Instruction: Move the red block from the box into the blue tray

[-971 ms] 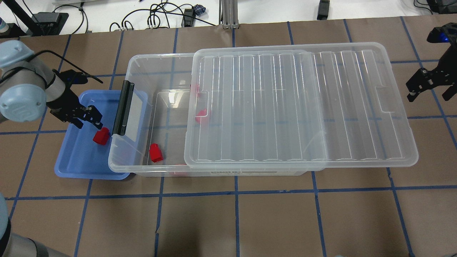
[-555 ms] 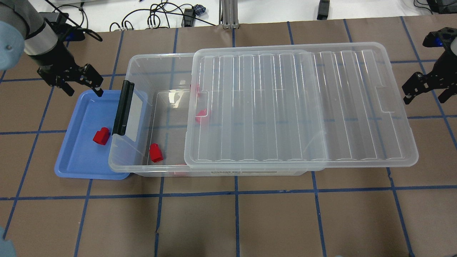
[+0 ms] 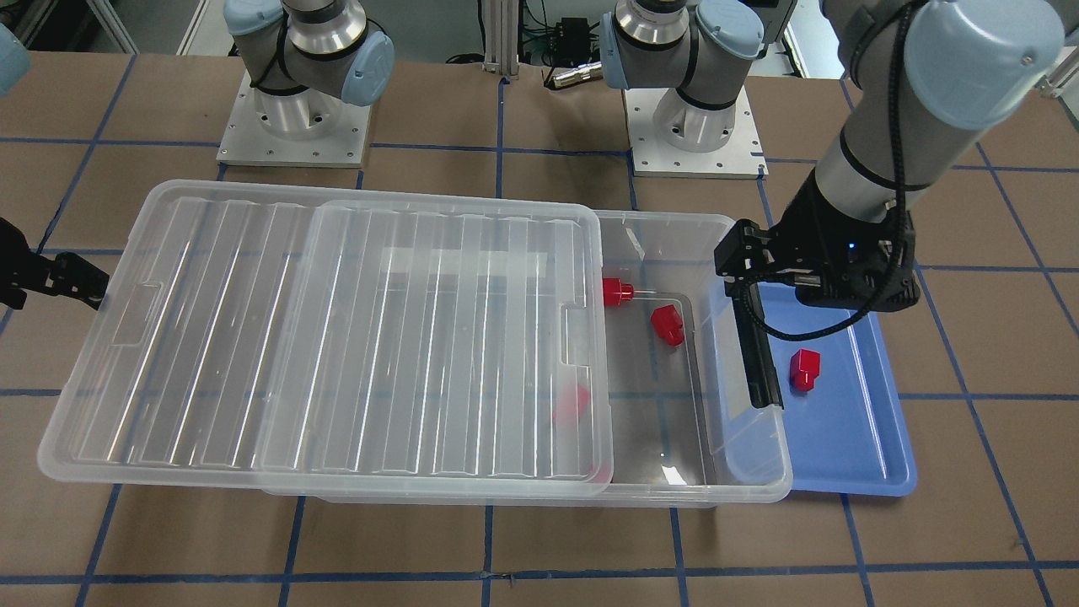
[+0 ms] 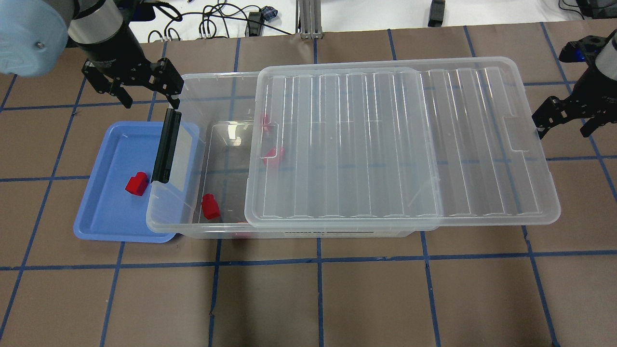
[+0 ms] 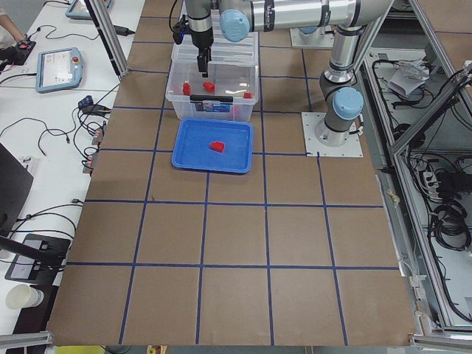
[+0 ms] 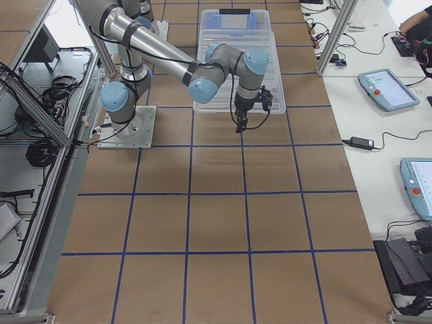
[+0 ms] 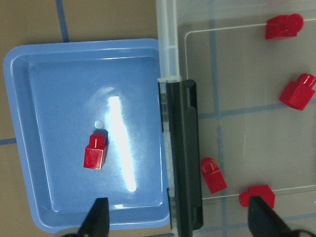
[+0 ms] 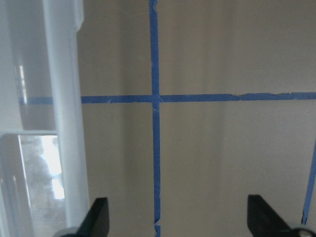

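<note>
One red block lies in the blue tray, also seen in the left wrist view. Several more red blocks lie in the clear box, whose lid is slid right, leaving the left end uncovered. My left gripper is open and empty, raised over the box's far left corner near the black handle. My right gripper is open and empty at the lid's right end.
The tray sits beside the box's left end. The lid overhangs the box on the right. Brown table with blue tape lines lies in front. Cables lie beyond the far edge.
My left gripper rose out of the tray, leaving the red block there, and moved far and right to the box's corner. The right gripper moved left, and the lid shifted slightly left.
</note>
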